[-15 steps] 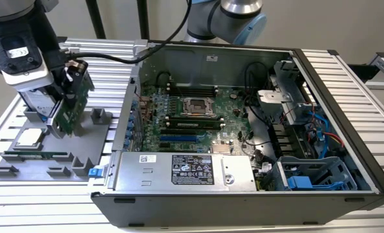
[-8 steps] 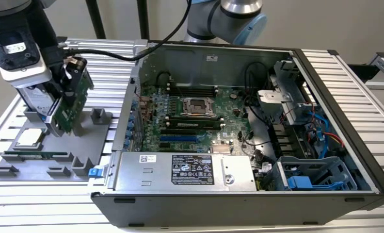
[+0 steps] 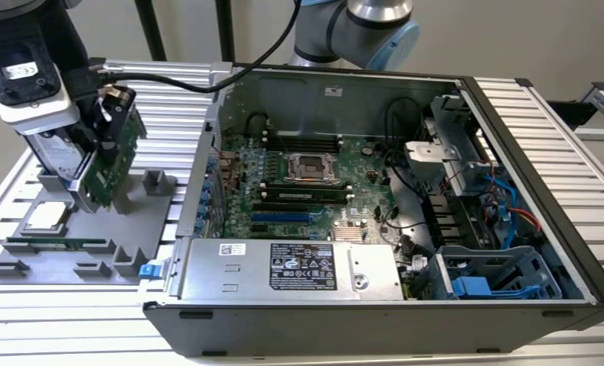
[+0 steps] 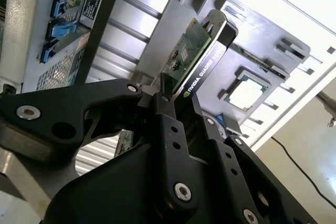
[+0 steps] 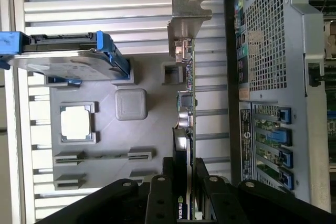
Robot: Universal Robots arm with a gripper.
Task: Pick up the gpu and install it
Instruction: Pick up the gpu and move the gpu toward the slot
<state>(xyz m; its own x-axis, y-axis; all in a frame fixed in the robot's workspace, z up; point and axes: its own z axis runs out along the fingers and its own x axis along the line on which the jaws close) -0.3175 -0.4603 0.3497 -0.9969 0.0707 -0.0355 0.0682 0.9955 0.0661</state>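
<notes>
The claw (image 4: 176, 98) pinches the gpu (image 3: 116, 156) over the grey tray (image 3: 129, 223). It is not yet inside the computer (image 3: 383, 335) at the tray's 3 o'clock.

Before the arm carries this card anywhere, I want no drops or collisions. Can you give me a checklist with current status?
1. gripper shut on the gpu: ok.
2. gpu held straight, not skewed: ok.
3. gpu clear of the gray tray: cannot tell.
4. hard drive apart from the gpu: ok.
5. computer case open, motherboard exposed: ok.
6. Card slot on the motherboard free of cables: cannot tell.
</notes>
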